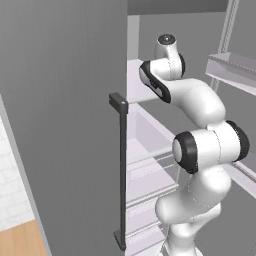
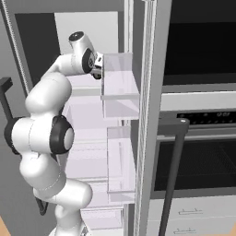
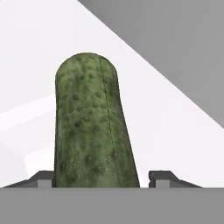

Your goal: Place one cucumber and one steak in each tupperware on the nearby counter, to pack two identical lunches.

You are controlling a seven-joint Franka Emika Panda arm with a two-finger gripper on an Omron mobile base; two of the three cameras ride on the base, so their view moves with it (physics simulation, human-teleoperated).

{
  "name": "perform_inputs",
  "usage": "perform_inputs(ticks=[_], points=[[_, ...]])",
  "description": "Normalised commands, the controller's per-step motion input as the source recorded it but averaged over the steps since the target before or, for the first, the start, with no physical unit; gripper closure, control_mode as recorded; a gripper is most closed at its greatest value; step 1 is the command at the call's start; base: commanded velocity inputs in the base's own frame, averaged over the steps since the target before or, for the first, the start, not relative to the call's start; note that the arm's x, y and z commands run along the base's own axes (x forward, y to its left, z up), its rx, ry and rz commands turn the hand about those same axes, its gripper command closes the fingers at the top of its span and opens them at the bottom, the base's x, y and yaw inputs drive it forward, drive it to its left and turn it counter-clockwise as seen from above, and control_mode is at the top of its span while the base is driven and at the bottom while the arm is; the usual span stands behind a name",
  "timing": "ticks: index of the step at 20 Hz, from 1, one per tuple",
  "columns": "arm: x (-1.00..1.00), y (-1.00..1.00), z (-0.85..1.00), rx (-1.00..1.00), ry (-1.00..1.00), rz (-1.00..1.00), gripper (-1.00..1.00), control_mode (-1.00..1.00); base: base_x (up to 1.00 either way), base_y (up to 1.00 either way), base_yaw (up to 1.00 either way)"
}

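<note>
You are at the very start of the packing job, as far as these views let you judge: the arm is reaching into the open fridge [image 1: 145, 150], and no tray or slab of meat is to be seen, so filling both lunches looks to be all ahead of you.

In the hand view the cucumber [image 3: 92, 127] lies right in front of the gripper [image 3: 100, 179], running away from it along the pale shelf [image 3: 175, 131]. The two dark finger tips [image 3: 43, 178] stand one on each side of the near end of the cucumber. The left tip sits at its flank; the right one shows a thin gap beside it. So the jaws are partly drawn in around the cucumber, but you cannot tell from here whether they are already pinching it.

The cucumber is a stubby dark-green cylinder with a rounded far end, its skin dull and covered in small bumps, with a faint seam down its length. Judging by that, it should give the pads some bite, though its round body could roll on the shelf if nudged. The shelf under it is smooth, flat and near white; the wall beyond it is plain matte grey. In the right base view, clear bins [image 2: 120, 83] hang on the fridge door beside the arm's wrist.
</note>
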Motion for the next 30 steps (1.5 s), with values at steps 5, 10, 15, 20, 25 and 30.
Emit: perform_inputs(ticks=[5, 10, 15, 20, 25, 30], points=[[-0.06, -0.02, -0.08, 0.0, -0.07, 0.0, 1.0, -1.0, 0.0, 0.0, 0.0], [-1.0, 0.0, 0.0, 0.03, -0.09, 0.02, 1.0, -1.0, 0.0, 0.0, 0.0], [-1.0, 0.0, 0.02, 0.01, -0.04, 0.09, 1.0, -1.0, 0.0, 0.0, 0.0], [-1.0, 0.0, 0.12, 0.0, -0.03, 0.08, 1.0, -1.0, 0.0, 0.0, 0.0], [-1.0, 0.0, 0.4, 0.0, 0.0, 0.09, 1.0, -1.0, 0.0, 0.0, 0.0], [-1.0, 0.0, -0.58, -0.14, 0.13, 0.1, 1.0, -1.0, 0.0, 0.0, 0.0]])
